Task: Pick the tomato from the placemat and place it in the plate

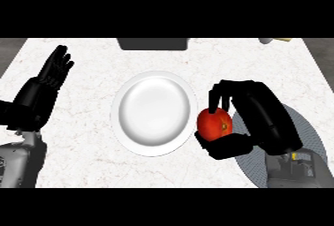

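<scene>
A red tomato (214,124) sits in my right hand (257,115), whose fingers and thumb curl round it. The tomato hangs just off the right rim of the white plate (155,113), which lies in the middle of the counter. The grey round placemat (312,134) lies at the right, mostly under my right forearm. My left hand (47,81) rests open at the left edge, fingers up.
A dark container (154,43) stands at the counter's far edge, behind the plate. A small pale object (274,40) shows at the far right corner. The counter top is white marble.
</scene>
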Robot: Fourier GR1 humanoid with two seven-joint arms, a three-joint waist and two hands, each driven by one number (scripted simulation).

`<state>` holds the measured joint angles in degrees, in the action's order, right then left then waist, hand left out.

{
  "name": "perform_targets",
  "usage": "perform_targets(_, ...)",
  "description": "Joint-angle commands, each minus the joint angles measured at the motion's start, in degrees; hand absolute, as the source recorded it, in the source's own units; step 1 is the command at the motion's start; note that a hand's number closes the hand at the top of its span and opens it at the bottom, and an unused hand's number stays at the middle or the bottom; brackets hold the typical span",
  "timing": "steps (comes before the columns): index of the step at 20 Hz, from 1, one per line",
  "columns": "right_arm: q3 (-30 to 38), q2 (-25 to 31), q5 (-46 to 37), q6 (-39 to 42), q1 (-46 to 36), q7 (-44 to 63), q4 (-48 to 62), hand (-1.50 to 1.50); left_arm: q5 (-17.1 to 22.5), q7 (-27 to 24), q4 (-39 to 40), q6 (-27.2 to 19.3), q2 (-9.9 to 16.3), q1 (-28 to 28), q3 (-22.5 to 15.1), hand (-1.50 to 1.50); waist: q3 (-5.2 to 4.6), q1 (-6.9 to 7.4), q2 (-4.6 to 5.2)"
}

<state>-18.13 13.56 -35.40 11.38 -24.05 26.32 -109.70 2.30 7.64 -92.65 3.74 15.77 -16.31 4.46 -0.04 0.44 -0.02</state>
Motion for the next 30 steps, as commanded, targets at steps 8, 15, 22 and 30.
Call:
perform_targets(8, -7.09, -13.41, -2.57, -10.99, -20.77, 6.09, 28.67, 1.5, -0.91, -0.05, 2.01, 0.05, -0.29, -2.8, 0.82, 0.0, 0.02, 0.58, 0.21)
perform_targets(15, -13.42, -13.53, 1.21, -24.02, -28.69, 1.85, 50.9, 1.5, 1.36, 0.1, 2.66, 2.47, 0.09, -2.65, 2.06, 0.0, 0.02, 1.4, 0.37)
perform_targets(22, -21.42, -13.55, 13.49, -36.14, -29.35, 2.37, 60.67, -1.5, -0.91, -0.7, 4.55, 0.77, -2.9, -5.9, -0.72, 0.0, 0.03, 3.07, 0.89)
perform_targets(30, -21.09, -13.56, 29.35, -38.85, -32.45, -10.67, 65.02, -1.5, -0.07, -0.96, 4.44, 2.89, -0.88, -4.5, 0.84, 0.0, 0.06, 3.85, 1.0)
